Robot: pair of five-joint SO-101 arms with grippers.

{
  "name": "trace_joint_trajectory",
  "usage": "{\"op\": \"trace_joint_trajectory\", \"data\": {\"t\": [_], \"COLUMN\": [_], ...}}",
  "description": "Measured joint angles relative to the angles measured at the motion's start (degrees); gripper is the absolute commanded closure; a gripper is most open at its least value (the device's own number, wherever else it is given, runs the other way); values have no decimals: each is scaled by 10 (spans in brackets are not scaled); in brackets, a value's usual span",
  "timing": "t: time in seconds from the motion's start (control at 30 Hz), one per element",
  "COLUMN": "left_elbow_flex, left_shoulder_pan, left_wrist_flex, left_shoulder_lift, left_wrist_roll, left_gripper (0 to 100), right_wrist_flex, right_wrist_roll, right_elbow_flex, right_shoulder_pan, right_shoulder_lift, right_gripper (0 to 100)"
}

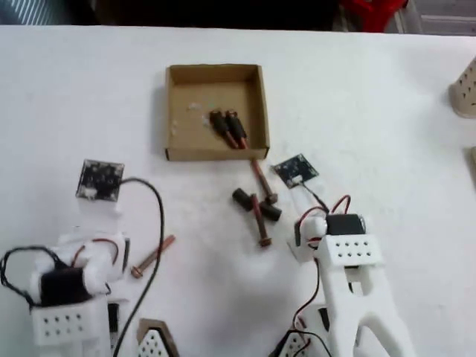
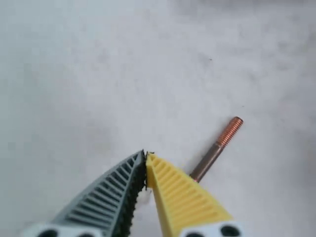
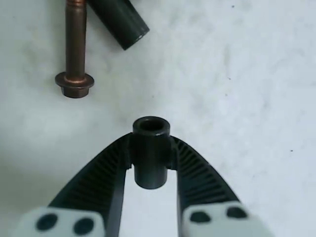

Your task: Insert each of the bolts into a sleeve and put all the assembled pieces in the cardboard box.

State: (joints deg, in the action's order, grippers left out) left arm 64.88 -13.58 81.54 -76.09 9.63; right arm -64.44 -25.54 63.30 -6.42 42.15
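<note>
My right gripper (image 3: 150,143) is shut on a short black sleeve (image 3: 150,165) held upright just above the table. Just beyond it lie a copper bolt (image 3: 75,49) and another black sleeve (image 3: 118,17). From above, two bolts (image 1: 258,222) (image 1: 260,177) and two sleeves (image 1: 242,197) (image 1: 270,211) lie below the cardboard box (image 1: 216,71), left of the right arm (image 1: 346,253). Two assembled pieces (image 1: 228,126) lie in the box. My left gripper (image 2: 145,157) is shut on nothing, with a third bolt (image 2: 217,148) (image 1: 152,256) lying beside its yellow finger (image 2: 182,197).
Two small black boards (image 1: 100,178) (image 1: 297,169) sit above the white table, each fixed to an arm. A black cable (image 1: 160,216) loops over the left bolt. A beige perforated object (image 1: 465,93) stands at the right edge. Open table surrounds the box.
</note>
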Motion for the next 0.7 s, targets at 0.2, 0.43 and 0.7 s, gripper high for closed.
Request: {"op": "trace_joint_trajectory", "data": {"t": [0.2,0.43,0.7], "left_elbow_flex": [-124,-199,-195], "left_shoulder_pan": [27,111,179], "left_wrist_flex": [55,101,50], "left_shoulder_lift": [240,418,521], "left_wrist_roll": [-3,-3,-27], "left_gripper": [969,972,973], "right_wrist_flex": [2,3,32], "right_wrist_roll": [-2,-3,-2], "right_elbow_flex": [2,2,20], "right_shoulder_pan": [0,0,1], "right_shoulder_lift": [0,0,1], "right_gripper": [981,981,981]}}
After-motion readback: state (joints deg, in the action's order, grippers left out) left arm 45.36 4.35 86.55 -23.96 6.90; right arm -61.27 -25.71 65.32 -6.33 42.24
